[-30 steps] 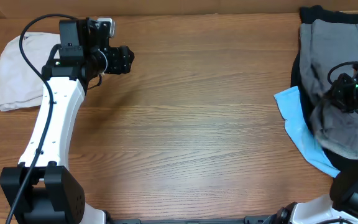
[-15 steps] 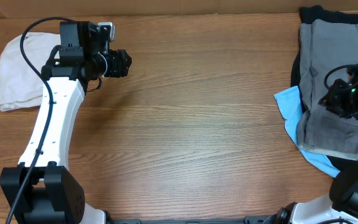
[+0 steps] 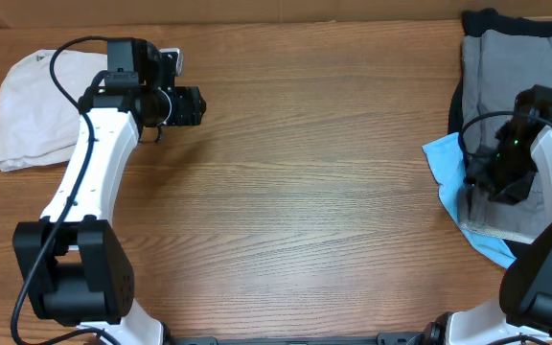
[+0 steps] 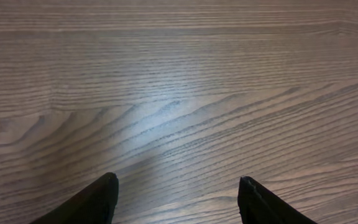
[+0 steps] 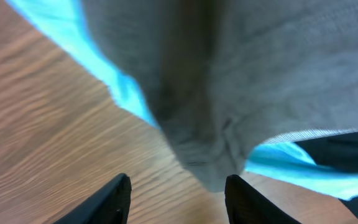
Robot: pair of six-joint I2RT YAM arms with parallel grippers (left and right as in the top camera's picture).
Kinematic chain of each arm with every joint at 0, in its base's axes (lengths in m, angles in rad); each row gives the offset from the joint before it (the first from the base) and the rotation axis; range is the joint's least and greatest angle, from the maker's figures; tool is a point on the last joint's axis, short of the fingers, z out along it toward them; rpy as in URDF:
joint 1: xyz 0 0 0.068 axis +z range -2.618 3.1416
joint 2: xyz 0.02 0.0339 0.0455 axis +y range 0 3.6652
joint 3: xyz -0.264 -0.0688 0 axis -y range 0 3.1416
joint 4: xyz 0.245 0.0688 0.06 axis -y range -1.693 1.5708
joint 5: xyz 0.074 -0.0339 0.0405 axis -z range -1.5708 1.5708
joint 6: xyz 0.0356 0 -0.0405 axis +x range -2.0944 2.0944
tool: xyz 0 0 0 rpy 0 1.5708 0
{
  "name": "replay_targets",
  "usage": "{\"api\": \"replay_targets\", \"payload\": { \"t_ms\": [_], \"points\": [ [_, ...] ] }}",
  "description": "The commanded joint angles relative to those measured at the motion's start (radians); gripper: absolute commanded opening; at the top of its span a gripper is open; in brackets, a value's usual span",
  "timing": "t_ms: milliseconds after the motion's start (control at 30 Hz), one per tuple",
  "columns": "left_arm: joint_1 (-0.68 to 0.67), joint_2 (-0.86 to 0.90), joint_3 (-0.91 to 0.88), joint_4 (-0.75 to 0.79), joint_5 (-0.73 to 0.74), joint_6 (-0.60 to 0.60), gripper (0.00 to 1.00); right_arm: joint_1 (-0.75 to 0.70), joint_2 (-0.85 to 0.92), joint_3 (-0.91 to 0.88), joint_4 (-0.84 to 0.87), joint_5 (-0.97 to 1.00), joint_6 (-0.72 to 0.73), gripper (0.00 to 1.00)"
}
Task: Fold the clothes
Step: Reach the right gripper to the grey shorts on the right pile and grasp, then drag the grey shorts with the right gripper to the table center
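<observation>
While both of my arms are over the table, I count four garments on it: one pair of grey shorts (image 3: 516, 77), one light-blue garment (image 3: 448, 168), one black garment (image 3: 492, 19) and one cream-white garment (image 3: 29, 110). The shorts lie at the far right edge on top of the black and blue pieces, with the blue one poking out from under their left side. The cream one sits alone at the far left, well apart from the pile. My left gripper (image 3: 199, 105) hangs near the cream garment with its fingers spread wide over bare wood, holding nothing; its wrist view shows only grain between the tips (image 4: 178, 186). My right gripper (image 3: 477, 187) is at the lower left edge of the shorts, its fingers apart (image 5: 178, 186) and a blurred fold of grey cloth (image 5: 260, 74) lying just ahead of them, blue cloth (image 5: 129, 93) beside it. The table (image 3: 305, 192) is brown wood-grain, with a pale tan strip beyond its far edge. A second ago the lower part of the shorts was bunched up; since then it has been laid flat, my right wrist has swung down to their lower left edge, and my left arm has lowered slightly
</observation>
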Motion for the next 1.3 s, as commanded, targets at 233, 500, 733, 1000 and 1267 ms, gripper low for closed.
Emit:
{"api": "replay_targets", "payload": {
  "t_ms": [233,500,733,1000,1267],
  "points": [
    [0.005,0.018,0.024,0.010,-0.006,-0.003,0.65,-0.002,-0.020,-0.165,0.151,0.092,0.099,0.52],
    [0.004,0.019,0.024,0.036,-0.007,-0.003,0.63,-0.002,-0.020,-0.169,0.232,0.134,0.140,0.04],
    [0.014,0.015,0.033,0.034,-0.087,-0.004,0.52,0.014,-0.023,-0.042,0.149,0.113,0.171,0.04],
    [0.093,-0.022,0.145,-0.039,-0.080,-0.060,0.51,0.177,-0.024,0.350,-0.109,-0.056,0.092,0.04],
    [0.182,-0.025,0.269,-0.161,-0.081,-0.056,0.54,0.532,-0.019,0.472,-0.041,-0.111,0.145,0.04]
  ]
}}
